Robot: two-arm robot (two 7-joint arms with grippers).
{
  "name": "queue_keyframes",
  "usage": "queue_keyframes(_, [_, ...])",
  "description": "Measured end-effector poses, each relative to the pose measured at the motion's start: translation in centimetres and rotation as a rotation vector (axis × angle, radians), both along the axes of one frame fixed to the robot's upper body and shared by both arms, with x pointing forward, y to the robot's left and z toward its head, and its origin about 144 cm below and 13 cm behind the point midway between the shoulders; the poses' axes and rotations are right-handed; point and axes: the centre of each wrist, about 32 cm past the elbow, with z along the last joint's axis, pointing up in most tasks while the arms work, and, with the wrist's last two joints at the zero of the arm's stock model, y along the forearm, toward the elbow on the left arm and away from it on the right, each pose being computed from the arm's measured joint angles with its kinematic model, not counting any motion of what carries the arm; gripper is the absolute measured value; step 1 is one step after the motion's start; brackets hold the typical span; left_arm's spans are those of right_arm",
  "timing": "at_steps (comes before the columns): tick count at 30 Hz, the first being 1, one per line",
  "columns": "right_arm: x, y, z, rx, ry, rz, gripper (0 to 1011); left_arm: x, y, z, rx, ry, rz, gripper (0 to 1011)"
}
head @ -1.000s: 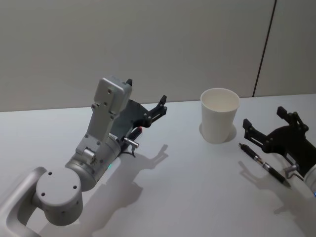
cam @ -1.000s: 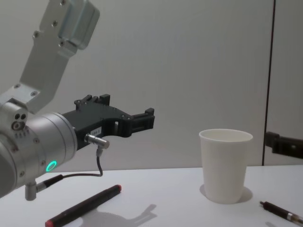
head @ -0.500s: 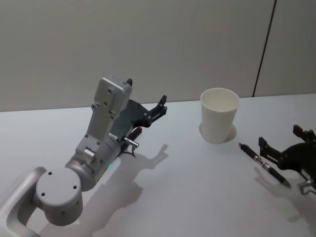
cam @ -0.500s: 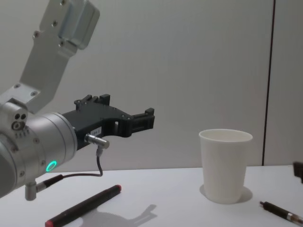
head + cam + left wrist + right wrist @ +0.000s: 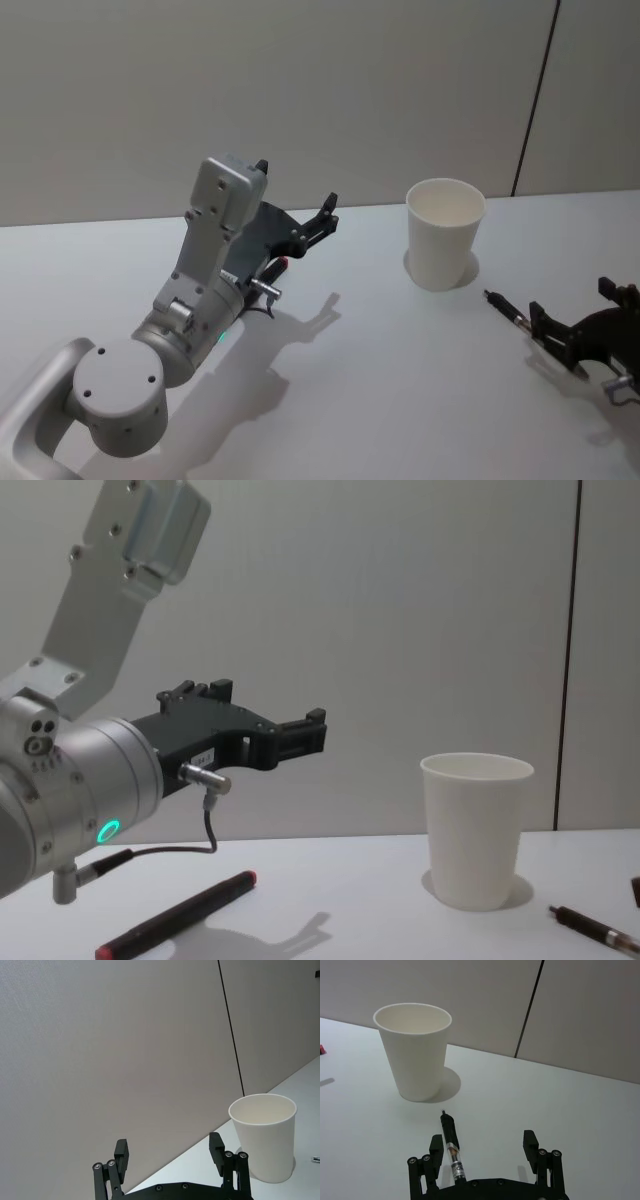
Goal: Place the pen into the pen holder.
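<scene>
Two pens, one pen holder [image 5: 445, 232]. Black pen [image 5: 451, 1145] lies near pen holder, between the right end effector's [image 5: 482, 1139] spread fingers. Red-capped pen [image 5: 180, 913] lies below the open left end effector [image 5: 169, 1144].

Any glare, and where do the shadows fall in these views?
Head view: soft light, no glare; the left gripper casts a shadow on the table below it, the right gripper one beside the black pen. Right wrist view: the pen holder throws a shadow at its base. Chest view: a pale shadow by the red pen.
</scene>
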Motion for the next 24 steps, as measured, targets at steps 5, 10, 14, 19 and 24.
queue_keyframes(5, [0.22,0.08,-0.07,-0.015,0.020,-0.004,1003,0.00,0.00,0.00,0.000,0.000,0.000,1001])
queue_keyframes(10, [0.36,0.13,-0.10,-0.024,0.032,-0.007,1003,0.00,0.00,0.00,0.000,0.000,0.000,1001])
queue_keyframes(14, [0.43,0.16,-0.12,-0.028,0.039,-0.008,1003,0.00,0.00,0.00,0.000,0.000,0.000,1001])
queue_keyframes(19, [0.49,0.18,-0.13,-0.032,0.044,-0.009,1003,0.00,0.00,0.00,0.000,0.000,0.000,1001])
queue_keyframes(24, [0.51,0.20,-0.18,-0.032,0.047,-0.008,1003,0.00,0.00,0.00,0.000,0.000,0.000,1001])
